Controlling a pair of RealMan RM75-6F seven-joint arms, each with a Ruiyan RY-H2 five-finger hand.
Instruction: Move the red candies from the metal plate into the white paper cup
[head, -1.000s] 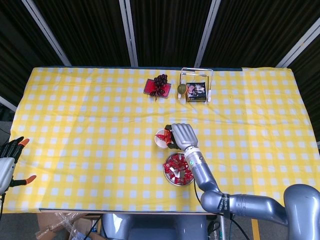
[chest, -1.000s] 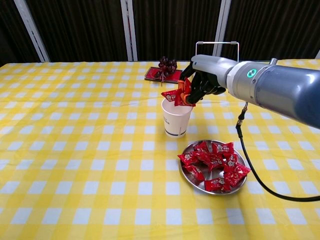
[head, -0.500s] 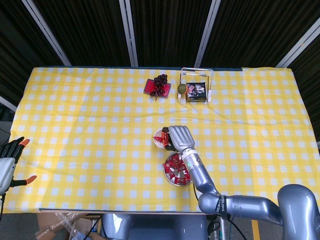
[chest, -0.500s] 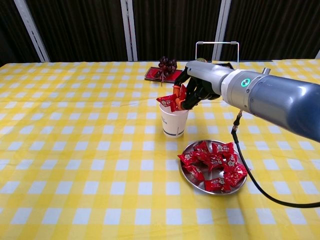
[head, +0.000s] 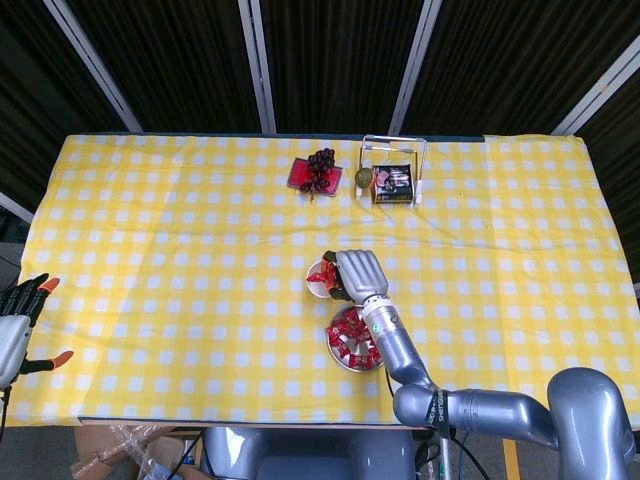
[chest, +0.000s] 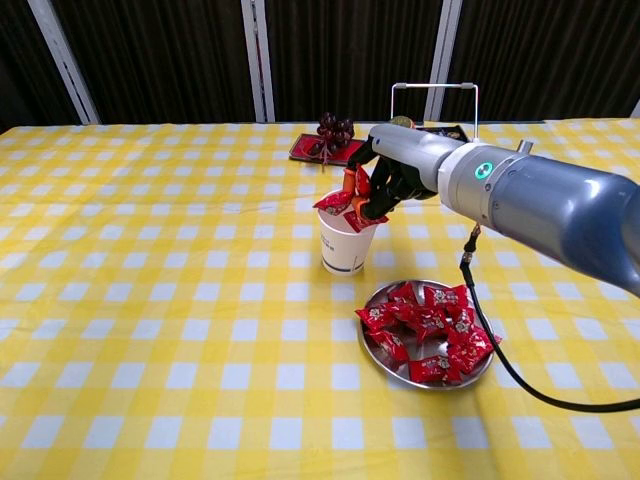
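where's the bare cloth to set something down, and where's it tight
Bare cloth runs the whole stretch left of the white paper cup, and along the near edge left of the metal plate. Also open right of the wire basket. Tight around cup and plate, where the right robot hand holds red candies over the cup, and between red tray and basket.

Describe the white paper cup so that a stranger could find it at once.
On the yellow checked tablecloth, look near the middle, just behind the metal plate heaped with red candies. The white paper cup stands upright there, the only cup, with the right hand holding a red candy over its mouth.
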